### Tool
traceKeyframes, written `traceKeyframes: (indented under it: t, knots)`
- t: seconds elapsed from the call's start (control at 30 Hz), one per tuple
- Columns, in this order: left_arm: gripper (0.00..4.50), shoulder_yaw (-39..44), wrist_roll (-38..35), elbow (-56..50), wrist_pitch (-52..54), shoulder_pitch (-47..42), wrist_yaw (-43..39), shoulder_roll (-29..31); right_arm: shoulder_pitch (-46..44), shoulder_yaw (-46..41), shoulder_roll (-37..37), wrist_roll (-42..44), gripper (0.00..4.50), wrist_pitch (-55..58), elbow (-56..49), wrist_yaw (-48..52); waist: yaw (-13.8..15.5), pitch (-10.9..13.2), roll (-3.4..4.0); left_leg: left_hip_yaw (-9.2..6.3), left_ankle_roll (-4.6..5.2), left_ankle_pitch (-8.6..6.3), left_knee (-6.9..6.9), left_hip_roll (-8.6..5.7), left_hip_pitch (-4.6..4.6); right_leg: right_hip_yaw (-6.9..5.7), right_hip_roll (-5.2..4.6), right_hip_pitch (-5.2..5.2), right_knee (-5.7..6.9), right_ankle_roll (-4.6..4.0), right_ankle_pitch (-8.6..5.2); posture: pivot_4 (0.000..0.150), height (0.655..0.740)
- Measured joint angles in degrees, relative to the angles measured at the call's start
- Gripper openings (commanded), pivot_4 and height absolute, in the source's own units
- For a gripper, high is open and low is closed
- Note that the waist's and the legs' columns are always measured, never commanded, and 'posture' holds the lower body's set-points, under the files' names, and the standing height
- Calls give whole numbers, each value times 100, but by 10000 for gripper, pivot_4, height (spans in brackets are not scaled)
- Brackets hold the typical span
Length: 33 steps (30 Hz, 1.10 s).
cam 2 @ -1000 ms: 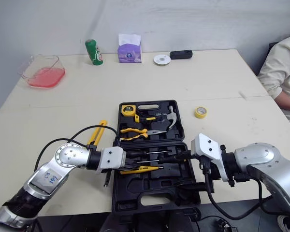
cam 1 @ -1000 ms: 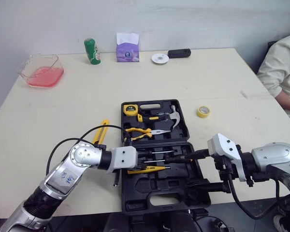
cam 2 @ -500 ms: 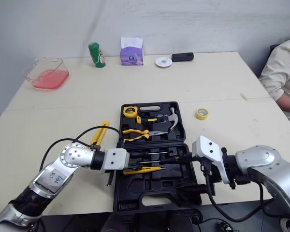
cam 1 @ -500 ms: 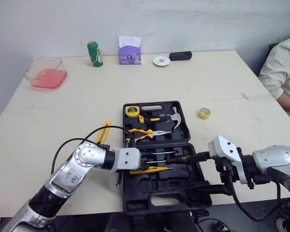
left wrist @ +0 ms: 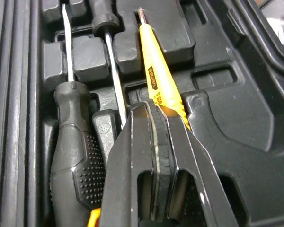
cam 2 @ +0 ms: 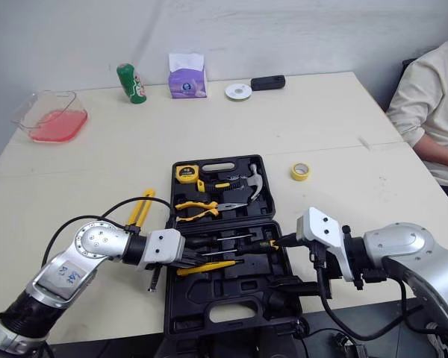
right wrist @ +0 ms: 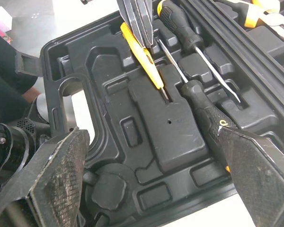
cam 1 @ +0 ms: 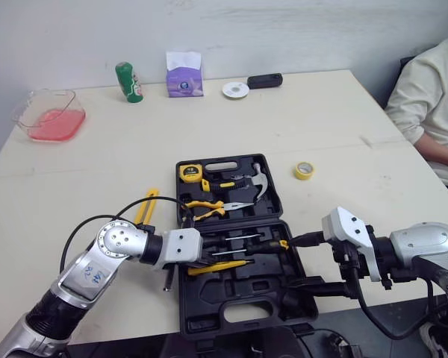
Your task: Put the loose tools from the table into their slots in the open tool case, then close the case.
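Right gripper (cam 1: 293,263) still, jaws spread; left gripper (left wrist: 155,111) shut above one yellow screwdriver (left wrist: 156,78) beside two black screwdrivers (left wrist: 73,142).

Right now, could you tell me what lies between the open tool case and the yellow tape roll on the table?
Nothing: in the left eye view, only bare table separates the tool case from the yellow tape roll.

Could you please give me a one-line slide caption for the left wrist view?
Left gripper shut above a yellow screwdriver in the black tool case, beside two black-handled screwdrivers.
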Motion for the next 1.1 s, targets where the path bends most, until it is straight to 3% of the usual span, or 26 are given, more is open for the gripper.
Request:
traceKeyframes:
  t: [0.2,0.4,0.77,1.1]
  knots:
    - [835,210,-578,8,581,-73,-1,-333,-1,0,0,1,45000,-5,1,-1,47,27,-36,-2,2,6,12,-7,-25,-1,-8,-14,-4,12,7,1500,7244]
    - [835,400,-1215,-252,1291,-127,-141,-298,-11,0,13,9,45000,-8,1,-16,47,45,-48,-3,-12,14,12,-7,-26,-1,-7,-15,-5,12,7,1500,7244]
    - [835,-1,-1105,-307,1756,-283,201,-382,-2,-1,13,30,45000,-5,-3,-59,127,47,-49,-3,-12,14,12,-8,-28,-2,-6,-17,-7,12,7,1500,7244]
    - [835,-584,-559,-560,1762,-366,341,-7,83,-50,12,102,45000,1,-46,-124,137,45,-46,-3,8,3,11,-8,-17,0,-7,-7,-7,12,7,1500,7244]
